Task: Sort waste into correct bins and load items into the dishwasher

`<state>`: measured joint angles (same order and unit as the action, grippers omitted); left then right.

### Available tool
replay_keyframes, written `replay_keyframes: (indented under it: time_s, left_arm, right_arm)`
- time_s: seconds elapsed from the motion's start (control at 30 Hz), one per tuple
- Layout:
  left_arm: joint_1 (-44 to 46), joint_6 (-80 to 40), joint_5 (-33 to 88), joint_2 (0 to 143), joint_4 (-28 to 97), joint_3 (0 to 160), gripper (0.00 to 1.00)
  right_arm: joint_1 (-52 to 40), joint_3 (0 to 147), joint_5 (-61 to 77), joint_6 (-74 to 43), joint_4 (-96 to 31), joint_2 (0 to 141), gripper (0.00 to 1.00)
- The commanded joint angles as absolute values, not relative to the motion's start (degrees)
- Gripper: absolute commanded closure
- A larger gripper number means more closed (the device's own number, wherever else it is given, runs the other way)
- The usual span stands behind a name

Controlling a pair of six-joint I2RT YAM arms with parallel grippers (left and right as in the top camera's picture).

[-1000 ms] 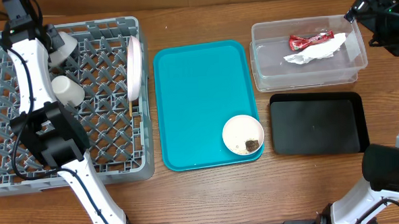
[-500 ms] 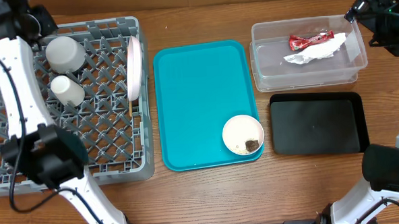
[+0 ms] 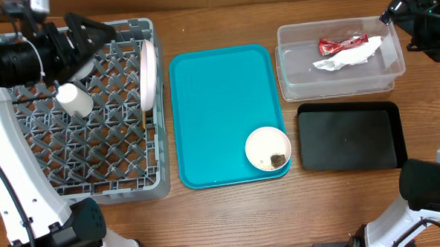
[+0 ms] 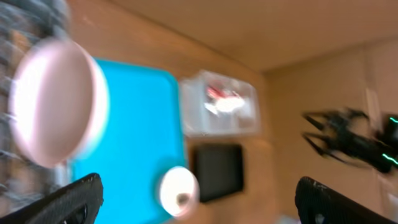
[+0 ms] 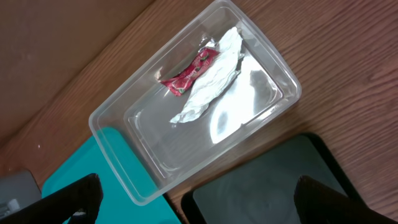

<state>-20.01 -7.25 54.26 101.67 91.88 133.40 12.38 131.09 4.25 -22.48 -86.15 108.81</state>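
Observation:
My left gripper (image 3: pixel 97 33) hangs open and empty over the back of the grey dishwasher rack (image 3: pixel 125 168). A pale bowl (image 3: pixel 81 68) lies mostly hidden under that arm. The white cup (image 3: pixel 74 100) lies in the rack, and the white plate (image 3: pixel 148 71) stands on edge at its right wall. The small white bowl (image 3: pixel 268 149) on the teal tray holds a brown food chunk (image 3: pixel 278 160). The clear tub (image 3: pixel 300 75) holds the red wrapper (image 5: pixel 186 74) and the napkin (image 5: pixel 211 78). My right gripper (image 5: pixel 199 202) is open above the tub and the black tray (image 3: pixel 347 136).
The flat teal tray (image 3: pixel 219 101) lies between the rack and the bins. A thin wooden stick (image 3: pixel 144 121) shows at the rack's right wall below the plate. The left wrist view is blurred, showing the plate (image 4: pixel 59 102) and the small bowl (image 4: pixel 178 191).
My left gripper has opened and let go of the pale bowl in the rack, then swung up and across the rack's back left. The right arm has not moved.

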Motion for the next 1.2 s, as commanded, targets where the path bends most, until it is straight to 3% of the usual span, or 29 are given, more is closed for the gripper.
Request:
replay_keyframes:
  time_s: [0.0,0.13,0.23,0.4,0.43,0.47,0.57,0.67,0.73,0.97,1.17]
  left_arm:
    - [-13.28,2.96,66.52,101.19,96.82,133.16,0.0]
    - [1.37,2.46,56.42,101.32,96.53,133.16,0.0]
    - [19.55,-10.57,25.17,103.09,96.79,133.16,0.0]
    - [36.99,-21.58,3.01,108.49,96.79,133.14,0.0]
    - [39.33,-23.03,1.63,110.32,96.79,133.14,0.04]
    - [41.04,-23.7,1.45,112.25,96.79,133.14,0.14]
    - [44.03,-25.85,1.54,118.5,96.82,133.14,0.27]
    - [44.66,-25.98,6.13,124.29,96.53,133.14,0.29]
    - [44.66,-25.96,8.58,127.48,96.42,133.14,0.35]
    - [42.68,-25.61,8.47,128.25,96.84,133.58,0.36]
    - [34.68,-24.51,6.57,117.78,96.82,133.67,0.32]
  right_arm:
    - [12.51,131.96,4.16,-22.74,-85.82,108.51,0.0]
    - [12.51,131.96,4.14,-22.74,-85.82,108.51,0.0]
    - [12.51,131.96,4.14,-22.74,-85.82,108.51,0.0]
    - [12.51,131.96,4.14,-22.74,-85.82,108.51,0.0]
    - [12.51,131.96,4.14,-22.74,-85.82,108.51,0.0]
    - [12.51,131.96,4.14,-22.74,-85.82,108.51,0.0]
    - [12.51,131.96,4.14,-22.74,-85.82,108.51,0.0]
    - [12.51,131.96,4.14,-22.74,-85.82,108.51,0.0]
    - [12.51,131.96,4.14,-22.74,-85.82,108.51,0.0]
    - [12.51,131.96,4.14,-22.74,-85.82,108.51,0.0]
    - [12.51,131.96,4.14,-22.74,-85.82,108.51,0.0]
